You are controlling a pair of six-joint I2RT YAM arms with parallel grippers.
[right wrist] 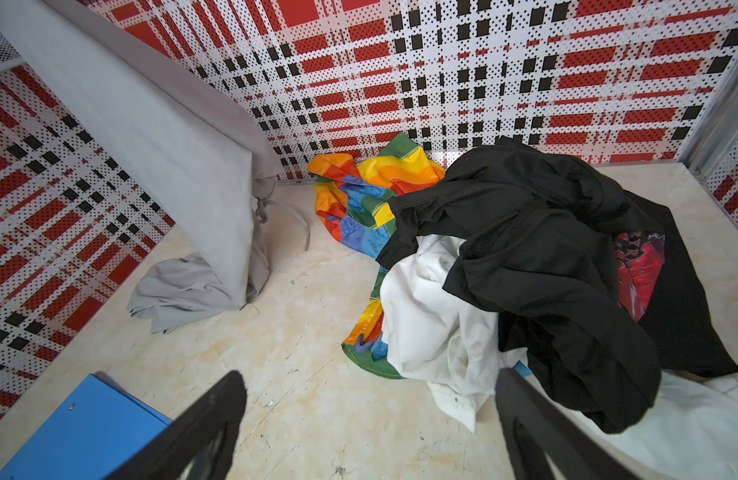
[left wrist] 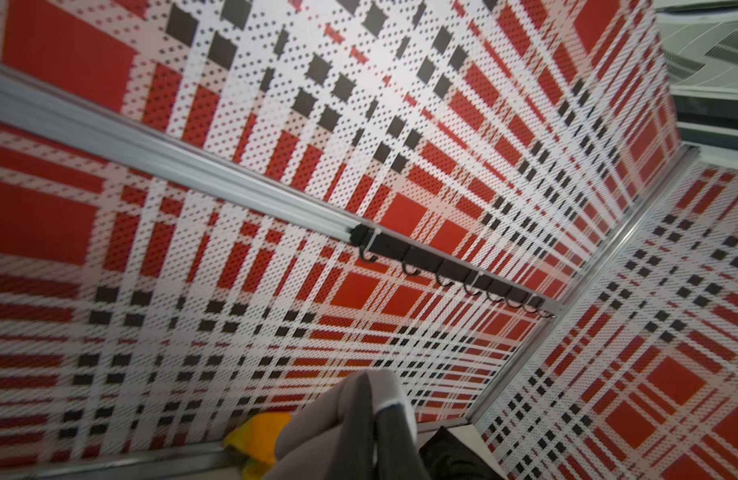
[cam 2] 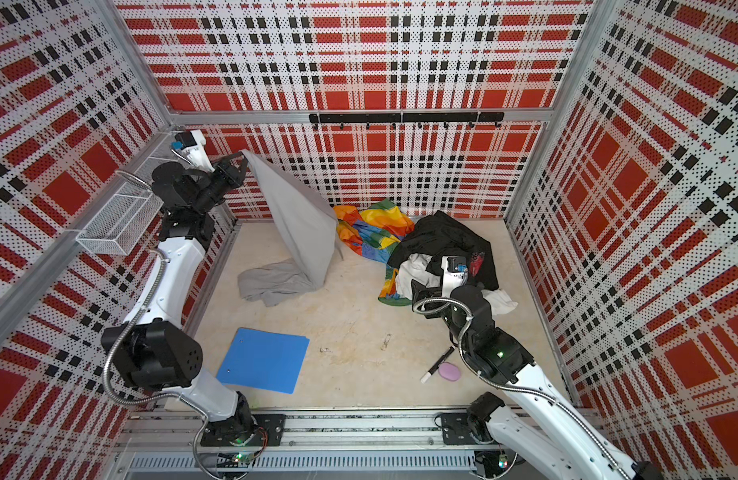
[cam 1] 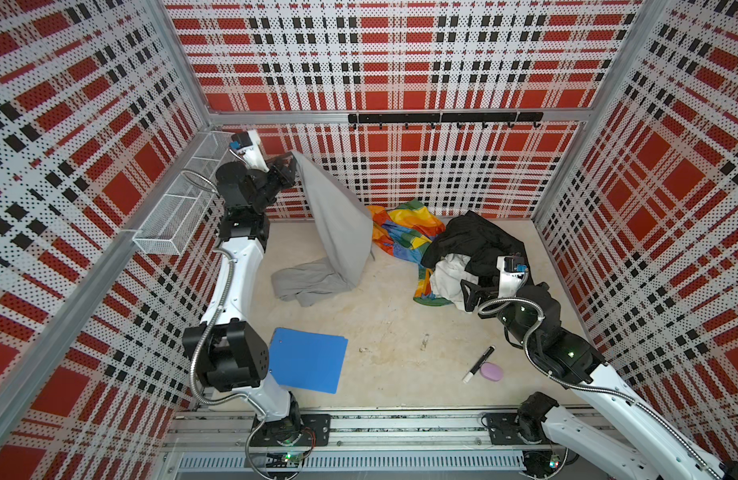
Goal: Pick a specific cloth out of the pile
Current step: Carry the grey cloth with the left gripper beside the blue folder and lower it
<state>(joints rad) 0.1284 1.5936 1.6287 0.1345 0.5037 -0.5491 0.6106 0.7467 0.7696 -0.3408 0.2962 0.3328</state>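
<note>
We see cloth (cam 1: 338,224) hang by top corner from left gripper (cam 1: 291,165), clamped on it; long axis slants down to table (cam 1: 400,332), tail heaped, apart from pile (cam 1: 471,245); right gripper (cam 1: 467,296) spread wide, empty, at pile. We judge upward lift next.

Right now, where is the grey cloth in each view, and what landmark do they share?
In a top view: the grey cloth hangs left of centre, beside the rainbow cloth.
In a top view: the cloth, same place.
Left wrist: the cloth close up, a yellow fold beside it.
Right wrist: the cloth draped beside the rainbow cloth.
Shared landmark: the rainbow cloth.
</note>
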